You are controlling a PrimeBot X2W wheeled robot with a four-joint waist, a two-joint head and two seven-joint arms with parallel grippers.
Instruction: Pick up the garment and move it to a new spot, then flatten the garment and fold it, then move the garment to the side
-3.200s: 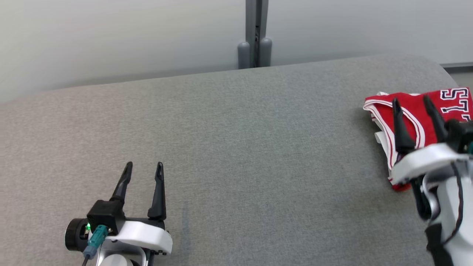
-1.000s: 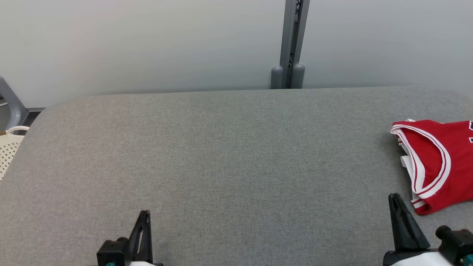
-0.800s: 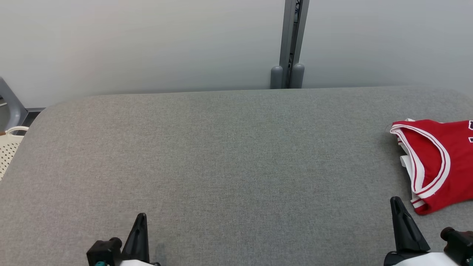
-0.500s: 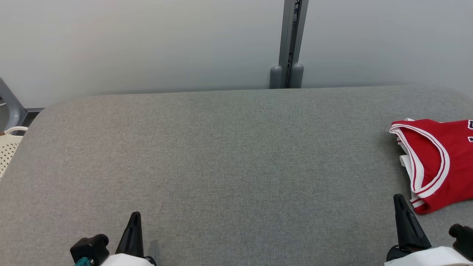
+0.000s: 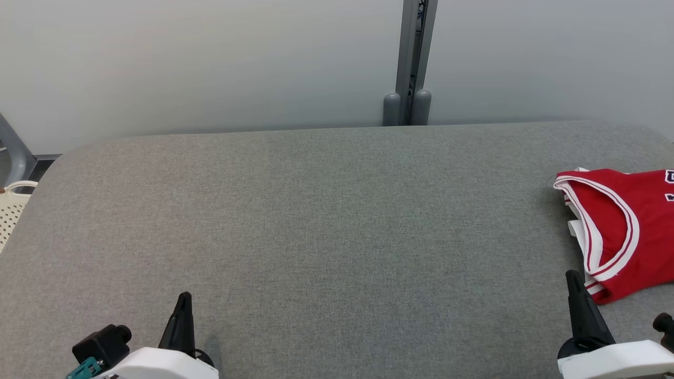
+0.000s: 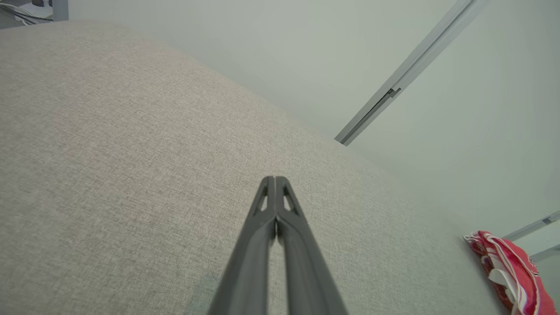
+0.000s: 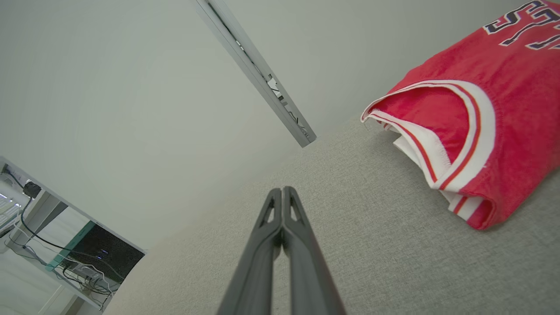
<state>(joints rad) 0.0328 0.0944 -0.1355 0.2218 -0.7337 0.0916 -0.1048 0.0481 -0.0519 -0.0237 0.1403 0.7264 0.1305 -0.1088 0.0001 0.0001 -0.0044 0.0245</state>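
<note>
— Red jersey (image 5: 626, 231), white-and-red striped trim, dark lettering, folded into a bundle. Where's it lying?
— Far right edge of the grey fabric desk (image 5: 326, 221). Left end effector (image 6: 274, 180) low at the near edge, fingers pressed together; right end effector (image 7: 282, 190) also together, empty, just beside the jersey

Right edge is cutting off the jersey (image 5: 632, 226), so its lettering is reading only partly. Left edge is clipping the basket (image 5: 10, 216).

Even, soft, bright light; sharp focus; wide-angle wrist-view distortion.
</note>
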